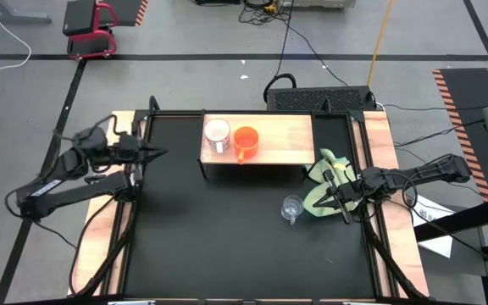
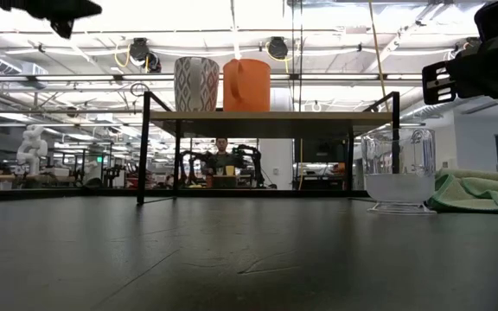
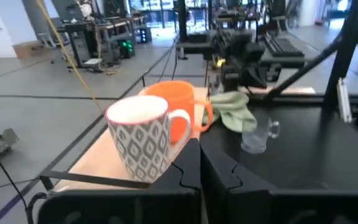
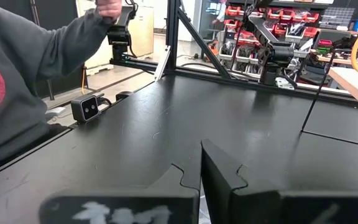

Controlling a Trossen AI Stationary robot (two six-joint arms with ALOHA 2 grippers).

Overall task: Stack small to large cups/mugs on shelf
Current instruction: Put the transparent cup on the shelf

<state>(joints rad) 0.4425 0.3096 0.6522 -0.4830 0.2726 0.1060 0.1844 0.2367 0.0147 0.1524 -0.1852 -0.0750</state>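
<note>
Beside the glass cup (image 1: pixel 291 207), green cloth (image 1: pixel 322 182) (right claw (image 1: pixel 339 201) shut, empty).

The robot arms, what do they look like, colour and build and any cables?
Both are dark, nearly black, jointed arms of slim tubular links with black cables looped alongside. The left claw tapers into two pointed, matte black fingers with stepped inner edges. The right claw is built alike; in its wrist view, a worn whitish marking shows on the black body behind the fingers.
</note>
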